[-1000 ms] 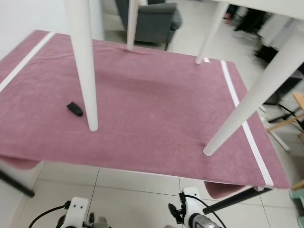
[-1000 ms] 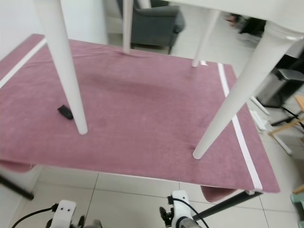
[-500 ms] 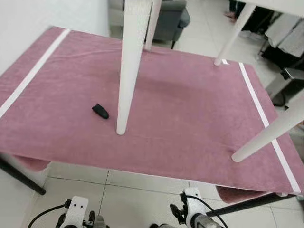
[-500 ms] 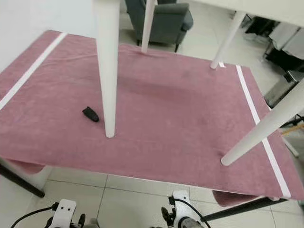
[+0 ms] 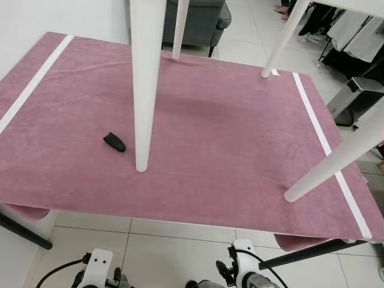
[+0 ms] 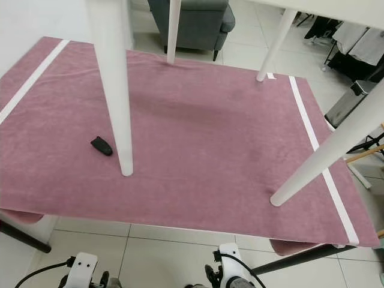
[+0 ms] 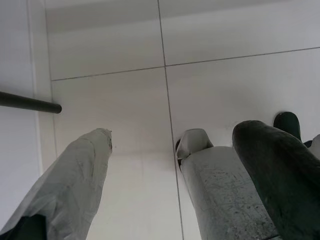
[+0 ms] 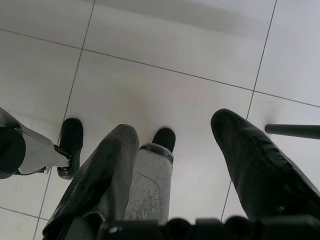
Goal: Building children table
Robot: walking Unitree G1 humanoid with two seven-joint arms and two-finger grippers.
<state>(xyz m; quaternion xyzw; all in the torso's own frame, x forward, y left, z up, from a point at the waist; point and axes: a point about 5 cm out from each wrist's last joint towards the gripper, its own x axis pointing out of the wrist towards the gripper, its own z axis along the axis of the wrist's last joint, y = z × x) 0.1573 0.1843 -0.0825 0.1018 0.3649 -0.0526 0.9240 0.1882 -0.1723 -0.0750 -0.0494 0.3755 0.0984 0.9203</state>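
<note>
A small white children's table point(image 5: 336, 5) stands on a surface point(image 5: 228, 150) draped in a mauve cloth with a white stripe down each side. Seen from the head, four white legs show: the nearest left leg point(image 5: 144, 90) plants its foot at about 7 o'clock on the cloth, the near right leg point(image 5: 336, 162) slants down to about 4 o'clock, and two far legs point(image 5: 279, 36) touch down along the 12 to 1 o'clock edge. A small black piece point(image 5: 114, 141) lies flat on the cloth just beside the near left leg, at its 9 o'clock, not touching it. Both arms hang low over the pale tiled floor point(image 8: 165, 95). The left tool point(image 7: 145, 170) has its fingers apart, holding nothing; the right tool point(image 8: 175, 160) likewise is spread and empty. A grey armchair point(image 6: 198, 18) sits beyond the surface at 12 o'clock.
</note>
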